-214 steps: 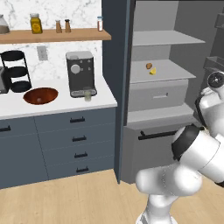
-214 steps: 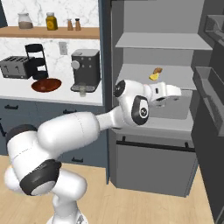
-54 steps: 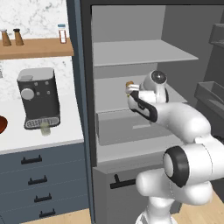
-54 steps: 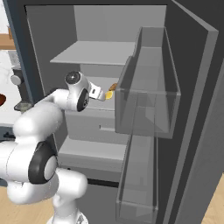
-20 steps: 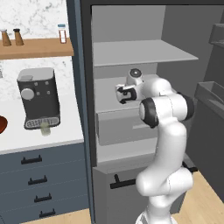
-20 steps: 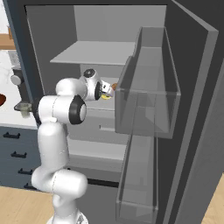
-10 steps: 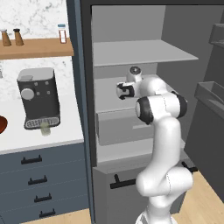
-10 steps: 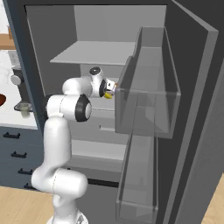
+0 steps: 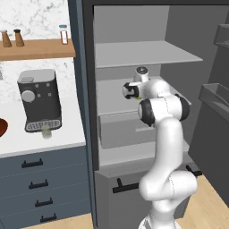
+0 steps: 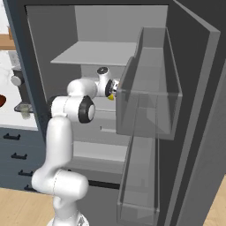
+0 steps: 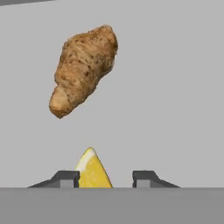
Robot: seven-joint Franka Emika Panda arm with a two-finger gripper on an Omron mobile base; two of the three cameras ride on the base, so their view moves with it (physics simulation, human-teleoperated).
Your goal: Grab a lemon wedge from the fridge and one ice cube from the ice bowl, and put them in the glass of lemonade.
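The arm has pushed deeper into the fridge (image 9: 134,53) than it was a second ago, and the gripper (image 11: 106,178) now stands low over the middle shelf (image 9: 112,91), where before it was only coming near. In the hand view the lemon wedge (image 11: 91,169) lies on the grey shelf between the two fingertips (image 11: 65,178), close against the one on the left of the picture, with a clear gap to the other. The jaws are narrower than they were a moment ago but are not yet tight on the wedge, so I judge that the grasp is in progress and not finished. A brown lumpy item (image 11: 83,70) lies further along the shelf, apart from the wedge. From the right base view a small yellow spot (image 10: 112,96) shows just beside the hand. The glass of lemonade (image 9: 46,131) waits on the counter (image 9: 40,143) under the coffee machine (image 9: 39,100). The ice cube step is still to do.
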